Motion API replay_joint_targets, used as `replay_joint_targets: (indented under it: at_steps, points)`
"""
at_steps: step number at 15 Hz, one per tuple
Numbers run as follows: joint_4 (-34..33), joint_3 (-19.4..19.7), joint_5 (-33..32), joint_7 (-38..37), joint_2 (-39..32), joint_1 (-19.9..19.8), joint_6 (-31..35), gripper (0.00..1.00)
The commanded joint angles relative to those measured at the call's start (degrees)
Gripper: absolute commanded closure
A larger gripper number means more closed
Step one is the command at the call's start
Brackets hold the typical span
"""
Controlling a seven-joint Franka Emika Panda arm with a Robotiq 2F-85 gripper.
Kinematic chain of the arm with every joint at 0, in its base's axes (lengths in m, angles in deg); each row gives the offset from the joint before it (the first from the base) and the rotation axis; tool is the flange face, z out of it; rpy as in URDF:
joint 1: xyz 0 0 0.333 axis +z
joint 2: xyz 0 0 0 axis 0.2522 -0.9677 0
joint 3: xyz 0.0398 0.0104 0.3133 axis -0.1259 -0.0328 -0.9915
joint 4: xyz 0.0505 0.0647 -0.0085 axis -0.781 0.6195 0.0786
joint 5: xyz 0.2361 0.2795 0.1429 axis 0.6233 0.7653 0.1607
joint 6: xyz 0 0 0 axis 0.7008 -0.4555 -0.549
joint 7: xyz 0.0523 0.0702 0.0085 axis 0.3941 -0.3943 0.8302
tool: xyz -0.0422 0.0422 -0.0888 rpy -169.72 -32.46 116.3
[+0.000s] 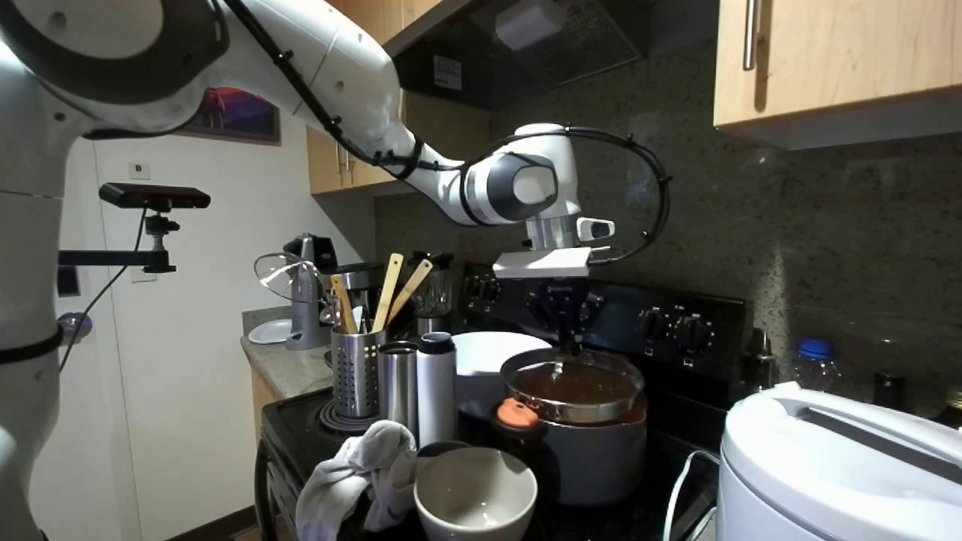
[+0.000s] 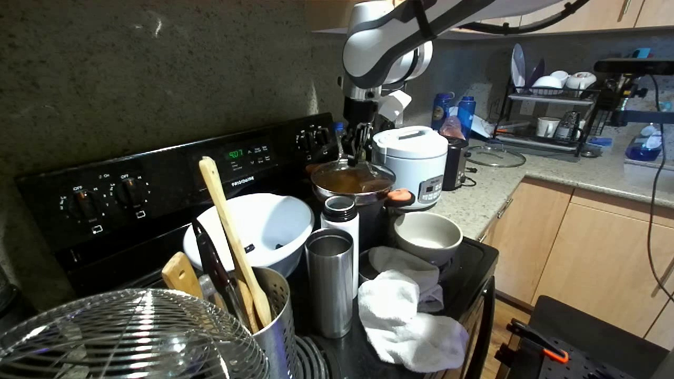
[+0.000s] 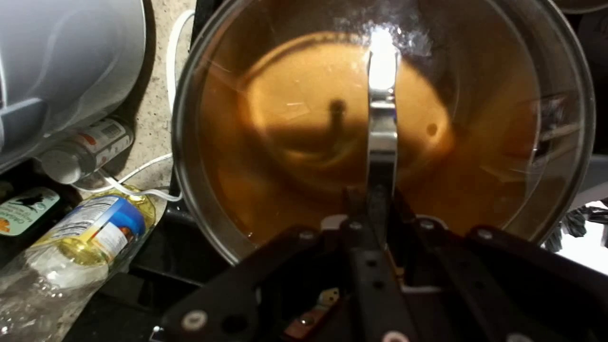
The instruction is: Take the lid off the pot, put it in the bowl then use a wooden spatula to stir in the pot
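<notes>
The lid is round, clear glass with a steel rim and a metal strap handle. It looks orange-brown from the pot's inside. It is over the grey pot, and an orange edge of the pot shows below its rim. I cannot tell whether it touches the pot. My gripper is shut on the handle, with a finger on each side. It points down in both exterior views. Wooden spatulas stand in a perforated steel holder. A large white bowl and a smaller cream bowl stand near the pot.
A steel tumbler and a white bottle stand between holder and pot. A rice cooker is on the pot's far side from them. A towel lies in front. Oil bottles stand behind.
</notes>
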Motion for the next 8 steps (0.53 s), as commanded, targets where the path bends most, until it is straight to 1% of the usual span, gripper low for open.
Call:
replay_joint_targets:
  at_steps: [1,4,7,8]
  points:
    - [-2.8,-1.8,0.6,2.3,4.9,0.0,-8.7,0.95]
    - [-4.5,-3.2,0.0,3.6,6.7,1.4,-13.2,0.95]
    - [-4.8,-4.9,-0.4,4.9,7.8,3.2,-13.1,0.95]
    - [-4.4,-5.6,-1.0,5.2,7.9,3.9,-11.8,0.95]
